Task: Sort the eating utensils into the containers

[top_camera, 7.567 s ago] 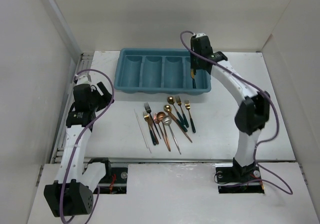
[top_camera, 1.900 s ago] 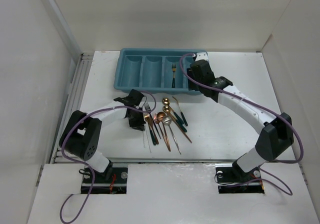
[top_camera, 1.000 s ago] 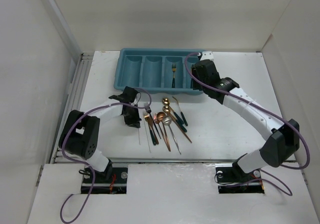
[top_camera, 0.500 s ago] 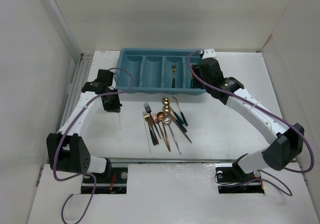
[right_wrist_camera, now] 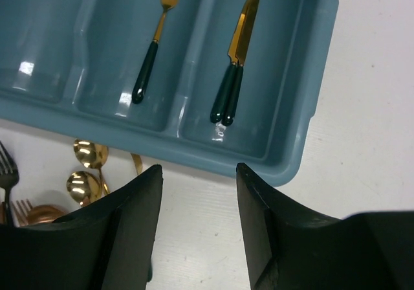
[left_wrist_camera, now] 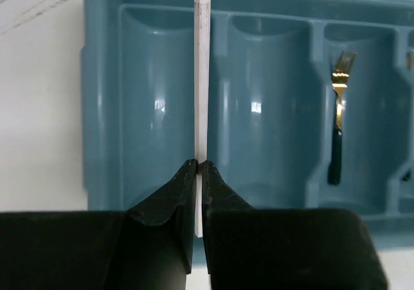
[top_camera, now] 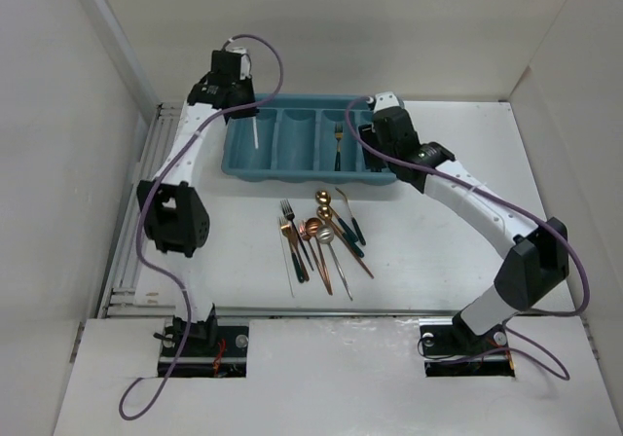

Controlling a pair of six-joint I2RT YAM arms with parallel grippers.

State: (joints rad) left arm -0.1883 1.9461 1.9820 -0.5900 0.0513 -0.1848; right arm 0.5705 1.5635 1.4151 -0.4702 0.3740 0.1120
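Note:
The teal tray of containers lies at the back of the table. My left gripper is shut on a white chopstick, which hangs over the leftmost compartment. In the left wrist view the chopstick runs straight up from the shut gripper, along the divider between the first two compartments. One fork lies in the third compartment and two knives in the fourth. My right gripper stands open and holds nothing, over the tray's right end. The remaining eating utensils lie piled mid-table.
One thin white chopstick lies at the left of the pile. Gold spoons sit close to the tray's front edge. White walls enclose the table on three sides; a rail runs along the left edge.
My left arm has swung from the table's left side up to the tray's back-left corner, carrying the chopstick over the first compartment. The right gripper has shifted slightly, still open.

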